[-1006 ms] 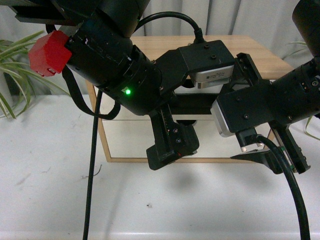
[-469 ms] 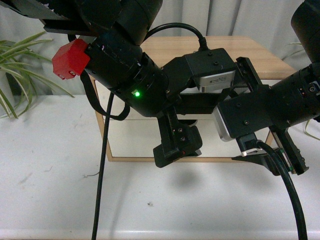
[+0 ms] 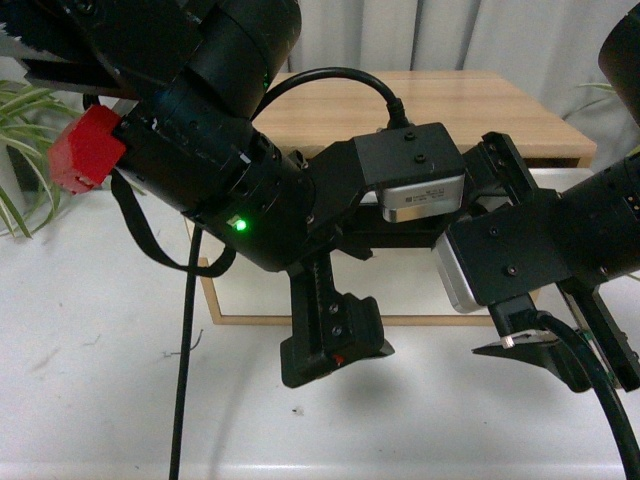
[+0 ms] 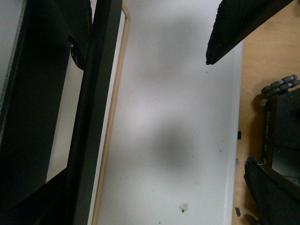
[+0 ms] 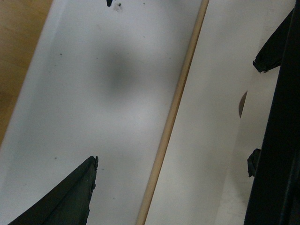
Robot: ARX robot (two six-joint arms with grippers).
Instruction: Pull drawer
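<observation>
The drawer (image 5: 257, 117) shows only as a strip of white front with a half-round notch (image 5: 242, 104) beside its long black bar handle (image 5: 281, 154). In the left wrist view the same handle (image 4: 96, 103) runs lengthwise close to one finger. My left gripper (image 4: 143, 58) is open, with the bar between its fingers and the other fingertip (image 4: 220, 47) well off it. My right gripper (image 5: 176, 111) is open too, one fingertip (image 5: 79, 187) over the table and the other against the handle. In the front view both arms hide most of the drawer.
The wooden cabinet (image 3: 470, 100) stands on a white table (image 3: 100, 400). Below the handle is a plain white front (image 3: 250, 295) in a light wood frame (image 5: 173, 117). A plant (image 3: 20, 110) stands at the far left. A black cable (image 3: 180, 400) hangs from the left arm.
Both arms have come lower and nearer to me. The black handle between them sits lower in the front view than a second ago.
</observation>
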